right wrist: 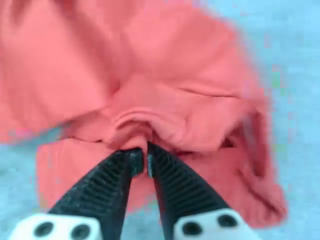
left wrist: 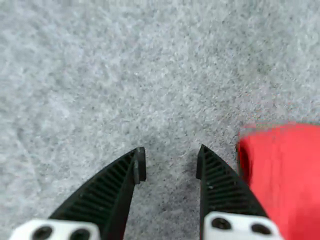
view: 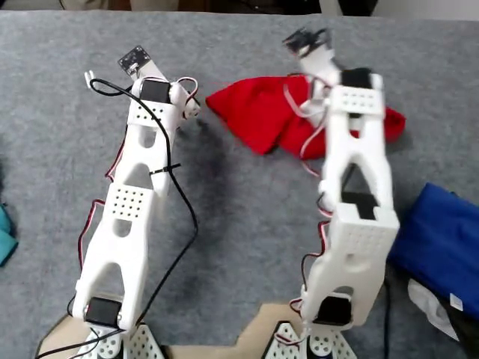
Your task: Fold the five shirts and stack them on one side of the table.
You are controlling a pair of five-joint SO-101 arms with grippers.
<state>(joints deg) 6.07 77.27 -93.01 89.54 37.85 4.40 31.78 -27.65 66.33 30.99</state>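
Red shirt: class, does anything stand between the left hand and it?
Nothing visible does. The left hand hangs open over the grey table, and the red shirt lies close beside it with no other thing between them.

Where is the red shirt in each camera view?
High view: the red shirt lies crumpled at the table's far middle, partly under the right arm.
Left wrist view: just beside the open left gripper.
Right wrist view: bunched, pinched in the right gripper.
Shared landmark: the grey table cover.
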